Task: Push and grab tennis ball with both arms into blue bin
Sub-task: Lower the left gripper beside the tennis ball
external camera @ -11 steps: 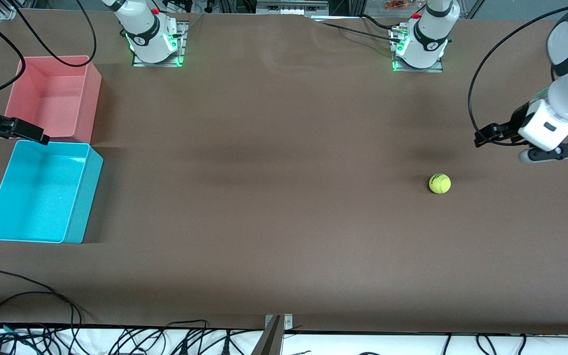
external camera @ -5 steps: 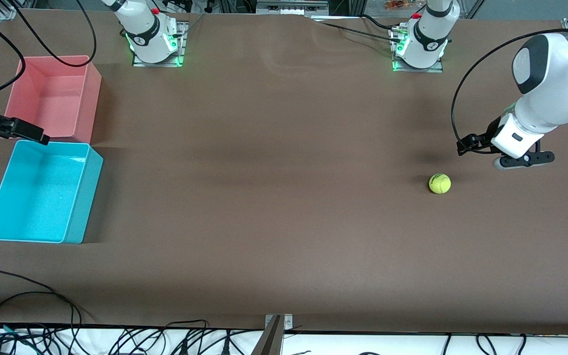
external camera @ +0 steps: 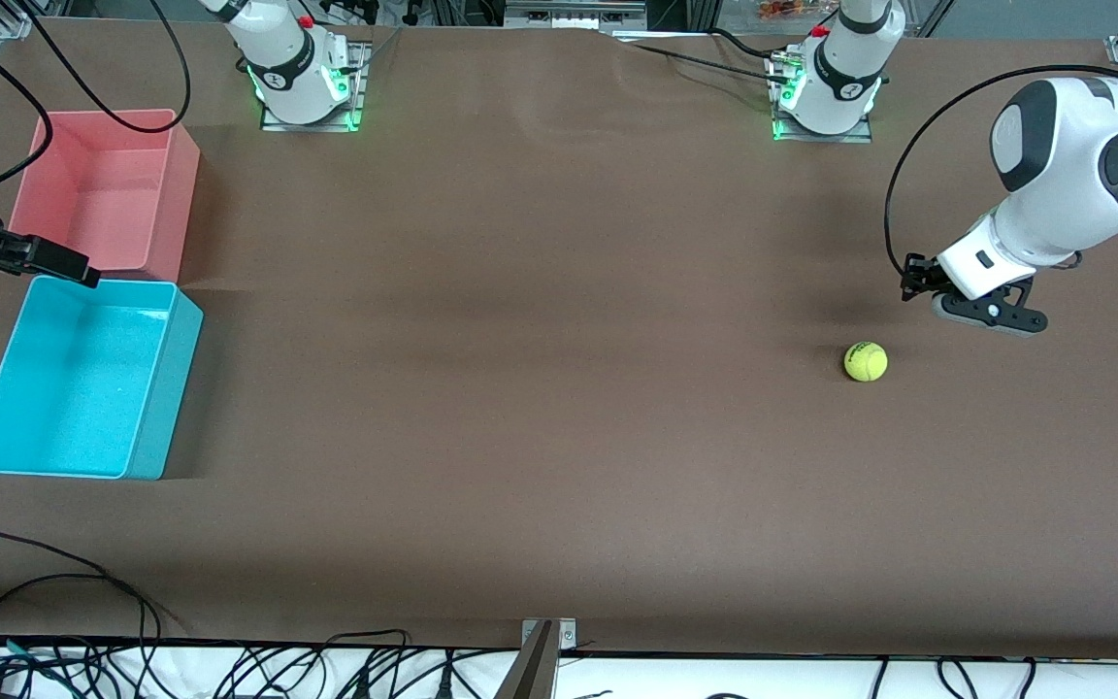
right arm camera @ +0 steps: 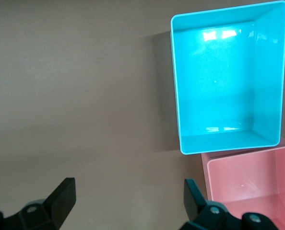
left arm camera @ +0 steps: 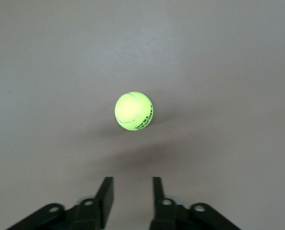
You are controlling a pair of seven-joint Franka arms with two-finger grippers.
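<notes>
Toward the left arm's end of the table [external camera: 559, 466], the tennis ball [external camera: 866, 361] rests alone on the brown surface. At about two o'clock from it the left gripper [left arm camera: 131, 196] hovers, fingers [left arm camera: 105, 192] narrowed with a gap, holding nothing. At the right arm's end, the right gripper [right arm camera: 128, 196] waits spread wide, empty, above the table by the blue bin [external camera: 153, 388], which stands at six o'clock of the pink bin [external camera: 171, 204].
</notes>
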